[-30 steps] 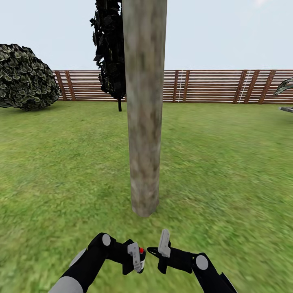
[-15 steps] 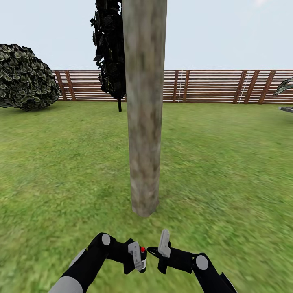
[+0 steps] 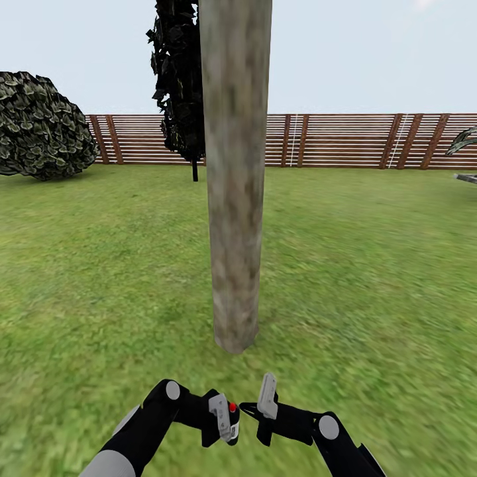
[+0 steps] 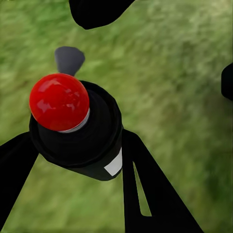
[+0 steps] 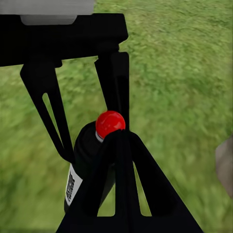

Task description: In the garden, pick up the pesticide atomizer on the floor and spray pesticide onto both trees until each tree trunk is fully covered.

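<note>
A thick, mottled grey-beige tree trunk rises straight from the lawn directly ahead of the robot, its base just beyond the two arms. Low in the head view, the left gripper has its jaws clenched on the pesticide atomizer, a small black canister with a round red cap; the left wrist view shows the canister pinched between the two dark fingers, with a white label patch on its side whose writing is too small to make out. The right gripper sits just beside the atomizer, pointing toward it; in the right wrist view its fingers converge to a tip right in front of the red cap, so its jaws look closed and hold nothing. That view also shows a white label strip with dark printing on the canister, which is illegible. Behind the trunk stand a dark, near-black tree, a rounded bush and a brown slatted fence.
</note>
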